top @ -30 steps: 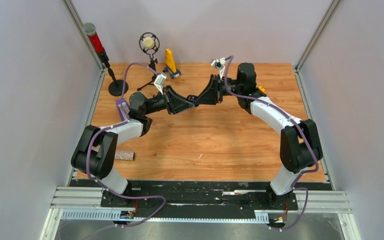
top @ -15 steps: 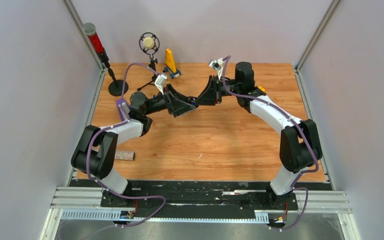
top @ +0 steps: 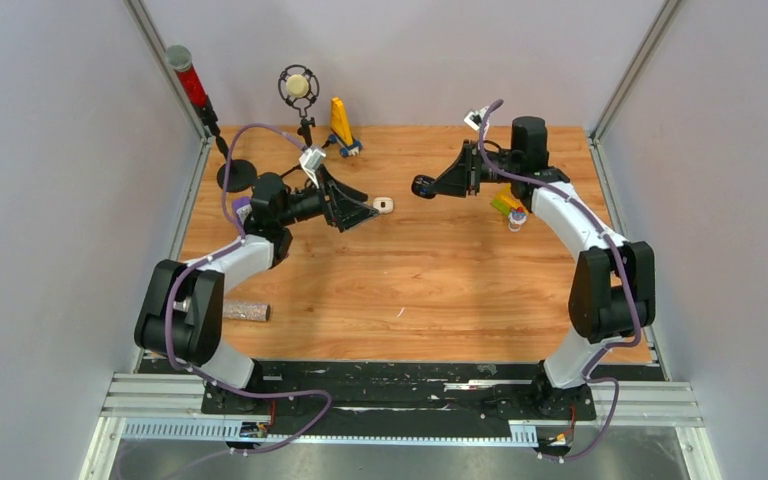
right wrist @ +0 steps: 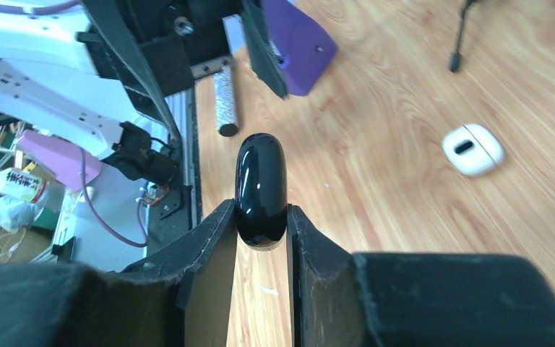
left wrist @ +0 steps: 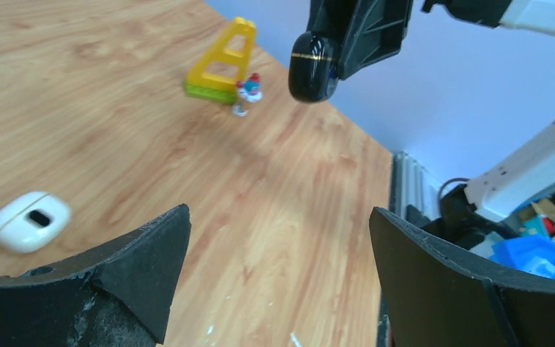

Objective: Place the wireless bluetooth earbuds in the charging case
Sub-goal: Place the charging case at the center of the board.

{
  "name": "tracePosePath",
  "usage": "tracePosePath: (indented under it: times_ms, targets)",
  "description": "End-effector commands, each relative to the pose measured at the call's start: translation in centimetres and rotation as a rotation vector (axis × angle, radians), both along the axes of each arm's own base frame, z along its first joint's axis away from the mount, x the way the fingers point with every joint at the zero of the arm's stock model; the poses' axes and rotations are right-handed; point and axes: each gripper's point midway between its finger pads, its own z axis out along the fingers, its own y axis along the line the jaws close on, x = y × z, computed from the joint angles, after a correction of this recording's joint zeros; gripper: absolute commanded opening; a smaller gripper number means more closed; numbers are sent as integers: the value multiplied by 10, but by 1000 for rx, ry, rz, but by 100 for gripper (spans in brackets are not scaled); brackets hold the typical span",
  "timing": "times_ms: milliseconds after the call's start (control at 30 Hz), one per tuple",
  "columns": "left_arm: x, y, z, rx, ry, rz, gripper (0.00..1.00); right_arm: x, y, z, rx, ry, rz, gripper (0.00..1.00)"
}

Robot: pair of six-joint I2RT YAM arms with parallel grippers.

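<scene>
My right gripper (right wrist: 261, 210) (top: 430, 186) is shut on a glossy black charging case (right wrist: 261, 181) (top: 421, 186) and holds it above the table, its lid closed. The same black case (left wrist: 312, 66) hangs at the top of the left wrist view. A white charging case (top: 384, 205) (left wrist: 28, 220) (right wrist: 472, 149) lies closed on the wood. My left gripper (top: 367, 204) (left wrist: 278, 213) stands wide open just left of the white case, with nothing between its fingers. The earbuds are out of view.
A red signal pole (top: 192, 85), a microphone on a stand (top: 298, 85) and a yellow block (top: 340, 122) stand at the back left. A yellow-green toy (top: 506, 203) (left wrist: 224, 61) sits beside the right arm. A grey roll (top: 250, 311) lies near the left base.
The two grippers, joined at the table's middle before, have drawn apart. The left one opened and pulled back left; the right one moved right with the black case. The white case now shows between them.
</scene>
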Motion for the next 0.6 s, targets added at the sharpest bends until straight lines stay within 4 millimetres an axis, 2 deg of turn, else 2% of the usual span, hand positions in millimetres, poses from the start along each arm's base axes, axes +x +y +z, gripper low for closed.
tracePosePath:
  times_ms: [0, 133, 233, 267, 300, 333, 367, 400, 567]
  targets:
    - [16, 24, 12, 141, -199, 69, 100, 23, -17, -26, -113, 4, -52, 22]
    - [11, 38, 4, 295, -252, 43, 100, 41, -22, -70, -211, 95, -54, 22]
    - [-3, 40, 15, 344, -291, -33, 100, 48, -21, -100, -237, 166, -35, 22]
    - [-10, 41, 12, 362, -283, -61, 100, 51, -21, -107, -247, 179, -31, 22]
    - [-13, 41, 21, 366, -301, -73, 100, 53, -22, -115, -258, 193, -31, 22]
    - [-20, 43, 16, 394, -292, -97, 100, 54, -22, -122, -267, 205, -29, 22]
    - [-20, 44, 22, 411, -346, -111, 100, 55, -23, -128, -276, 216, -28, 22]
    - [-27, 46, 19, 426, -318, -128, 100, 56, -23, -135, -287, 227, -25, 22]
    - [-39, 51, 23, 465, -387, -154, 100, 57, -27, -163, -367, 287, -15, 23]
